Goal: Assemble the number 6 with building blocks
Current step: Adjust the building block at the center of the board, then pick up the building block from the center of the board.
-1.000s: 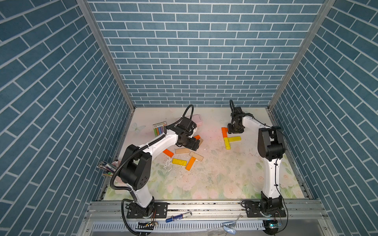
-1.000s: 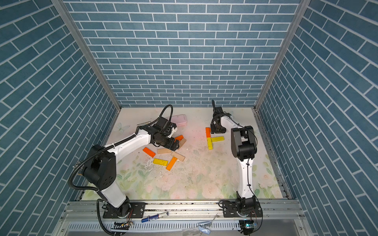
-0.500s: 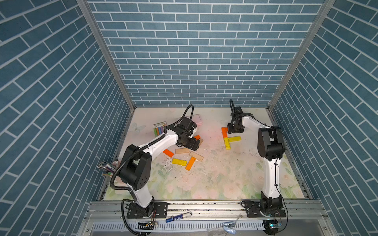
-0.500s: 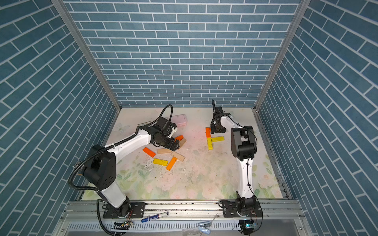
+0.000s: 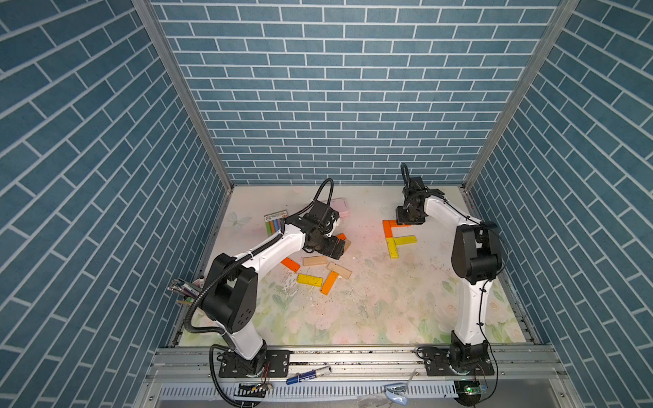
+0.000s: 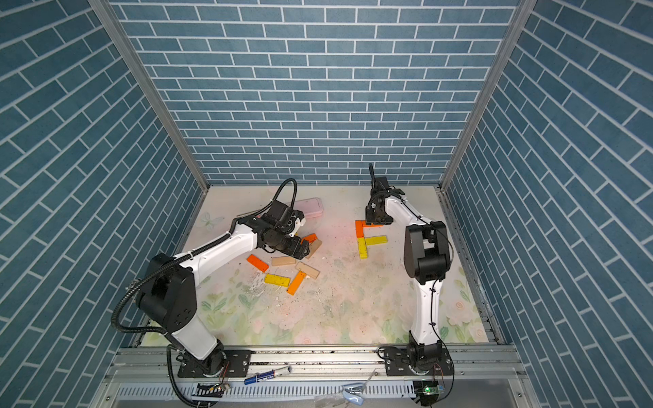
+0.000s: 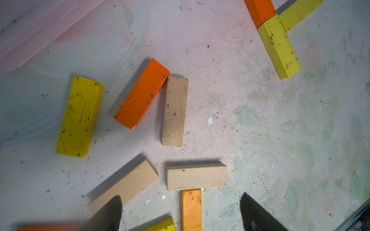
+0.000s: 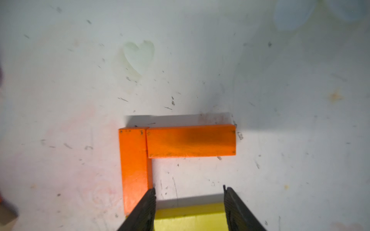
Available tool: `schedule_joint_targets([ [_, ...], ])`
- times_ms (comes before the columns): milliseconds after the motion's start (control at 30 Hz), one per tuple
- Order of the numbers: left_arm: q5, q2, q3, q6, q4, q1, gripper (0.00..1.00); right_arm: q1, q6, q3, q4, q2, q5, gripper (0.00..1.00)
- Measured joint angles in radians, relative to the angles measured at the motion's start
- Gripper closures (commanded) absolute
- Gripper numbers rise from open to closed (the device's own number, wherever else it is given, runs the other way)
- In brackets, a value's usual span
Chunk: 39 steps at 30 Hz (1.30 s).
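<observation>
We record the number 6 (image 6: 363, 248) as unfinished. It lies right of centre in both top views on the floral-printed table (image 5: 353, 311). Four flat wooden bars form an F shape. An orange upright bar (image 8: 135, 166) touches an orange crossbar (image 8: 191, 141) at its upper corner. Below the orange upright, a yellow upright bar (image 5: 393, 249) carries a yellow crossbar (image 5: 405, 240) to the right.

The right gripper (image 5: 409, 219) hangs low over the orange crossbar and hides most of it in both top views. In the right wrist view its black fingers (image 8: 147, 208) stand partly apart and clamp nothing.

The left gripper (image 7: 180, 197) is spread wide and empty above the loose building blocks (image 5: 314, 260), left of centre in both top views. In the left wrist view we note:
- A yellow bar (image 7: 79, 116) lies alone at centre left.
- An orange bar (image 7: 142, 94) touches a tan bar (image 7: 174, 111) at one corner.
- Two further tan bars (image 7: 125, 184) lie lower in the frame.
- An amber bar (image 7: 191, 208) butts against one of them, between the fingertips.

A pink rectangular plastic case (image 5: 341, 206) lies behind the left arm. A clear pack of coloured chalks (image 5: 275, 220) sits to its left.
</observation>
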Motion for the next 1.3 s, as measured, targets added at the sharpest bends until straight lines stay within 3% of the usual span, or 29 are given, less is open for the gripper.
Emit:
schedule_joint_targets([
  [167,-0.013,-0.021,0.0,-0.005,0.0,0.0,0.08,0.028,0.033,-0.149,0.028,-0.242,0.023,0.43],
  [333,-0.023,-0.04,-0.002,-0.013,0.0,0.0,0.1,0.136,0.103,-0.377,0.066,-0.435,0.046,0.44],
  [533,-0.067,-0.053,-0.003,-0.027,0.0,0.001,0.12,0.299,0.274,-0.535,0.155,-0.468,0.064,0.45],
  [733,-0.112,-0.056,-0.003,-0.056,-0.009,0.053,0.13,0.426,0.374,-0.498,0.242,-0.393,0.074,0.45],
  [1033,-0.119,-0.072,-0.005,-0.157,-0.008,0.267,0.12,0.553,0.182,-0.468,0.278,-0.301,0.014,0.42],
  [1300,-0.095,-0.085,-0.028,-0.208,0.0,0.348,0.12,0.576,-0.034,-0.472,0.286,-0.272,-0.039,0.41],
])
